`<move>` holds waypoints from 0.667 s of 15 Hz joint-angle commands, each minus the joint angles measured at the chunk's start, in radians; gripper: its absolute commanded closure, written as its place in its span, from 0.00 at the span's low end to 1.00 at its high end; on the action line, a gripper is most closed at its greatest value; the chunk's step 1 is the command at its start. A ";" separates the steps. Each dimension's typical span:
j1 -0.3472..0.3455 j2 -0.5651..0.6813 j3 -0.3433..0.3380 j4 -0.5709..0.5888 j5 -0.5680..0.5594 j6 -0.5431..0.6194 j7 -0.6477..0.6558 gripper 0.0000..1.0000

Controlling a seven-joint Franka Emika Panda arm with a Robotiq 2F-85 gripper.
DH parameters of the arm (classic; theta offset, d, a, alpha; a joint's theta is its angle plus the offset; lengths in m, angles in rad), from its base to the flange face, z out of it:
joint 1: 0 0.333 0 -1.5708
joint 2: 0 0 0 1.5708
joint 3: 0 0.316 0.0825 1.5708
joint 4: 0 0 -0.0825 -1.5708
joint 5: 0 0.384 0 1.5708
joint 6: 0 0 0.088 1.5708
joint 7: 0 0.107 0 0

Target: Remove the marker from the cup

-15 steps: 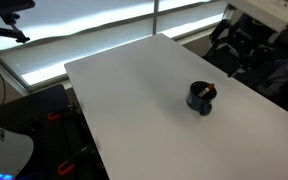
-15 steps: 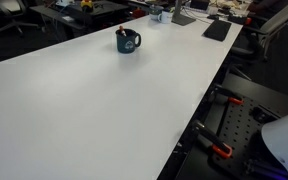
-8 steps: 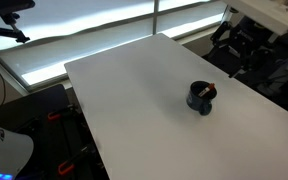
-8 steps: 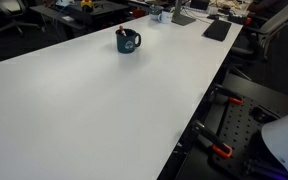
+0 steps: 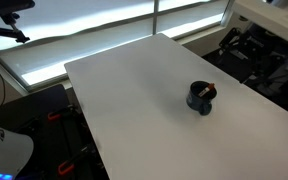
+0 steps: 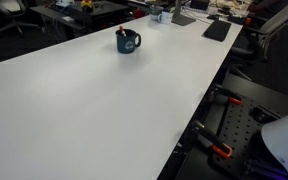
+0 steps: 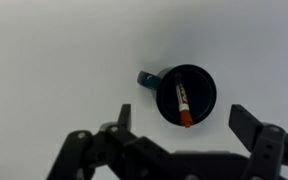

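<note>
1. The marker (image 7: pixel 183 103) is seen lying slantwise inside the cup (image 7: pixel 199 85), with its orange end toward the rim nearest the pincer (image 7: pixel 182 118).
2. The pincer is held wide apart above the white table (image 7: pixel 54 50). One of its fingers (image 7: pixel 123 116) is framed on either side of the cup, neither is touching it, and nothing is gripped.
3. The cup's inside and the marker's full length are shown in the wrist view alone.
4. In both exterior views the cup (image 5: pixel 200 101) (image 6: pixel 128 42) is shown upright on the table, with the marker's end (image 5: pixel 210 91) poking above the rim. The pincer's fingers can be made out only in the first of these views.
</note>
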 commanded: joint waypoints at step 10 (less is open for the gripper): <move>-0.009 0.065 -0.001 0.076 -0.006 0.000 -0.008 0.00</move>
